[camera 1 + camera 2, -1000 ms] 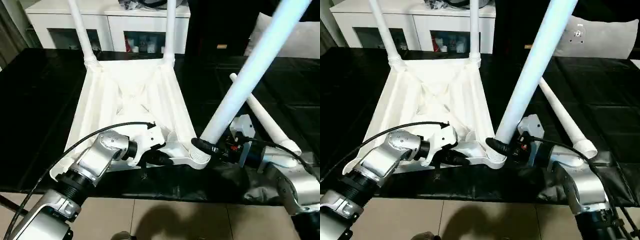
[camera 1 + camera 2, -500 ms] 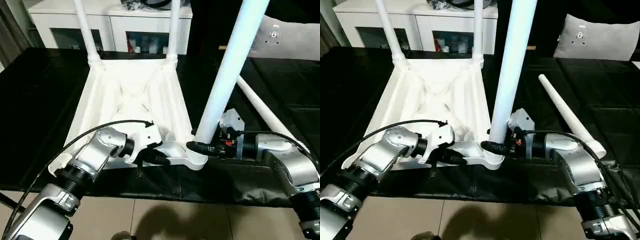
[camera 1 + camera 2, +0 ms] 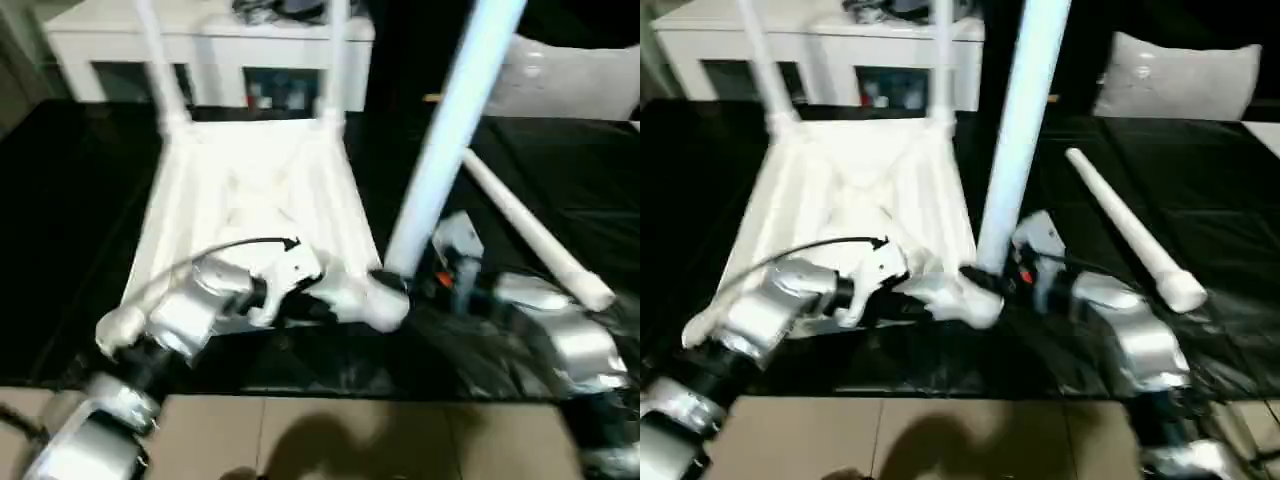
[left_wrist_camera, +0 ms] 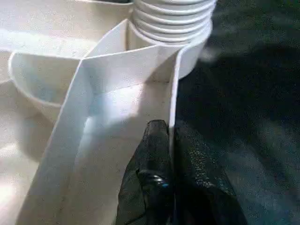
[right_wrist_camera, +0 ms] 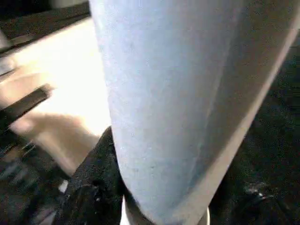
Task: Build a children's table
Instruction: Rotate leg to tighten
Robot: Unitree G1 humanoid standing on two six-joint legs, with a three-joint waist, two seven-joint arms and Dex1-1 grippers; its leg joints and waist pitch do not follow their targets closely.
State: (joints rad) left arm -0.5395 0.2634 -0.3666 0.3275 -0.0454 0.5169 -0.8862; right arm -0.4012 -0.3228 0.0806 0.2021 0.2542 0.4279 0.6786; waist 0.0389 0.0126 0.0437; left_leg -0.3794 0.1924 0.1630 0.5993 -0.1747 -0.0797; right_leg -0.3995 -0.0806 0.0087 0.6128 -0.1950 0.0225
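Here no writing is readable; the left gripper (image 4: 171, 140) pinches the table (image 3: 250, 190) rim, the right gripper (image 3: 990, 280) clasps a leg (image 3: 1020, 130).

No words, numbers, labels or brand names are showing clearly enough to read in any of these pictures.
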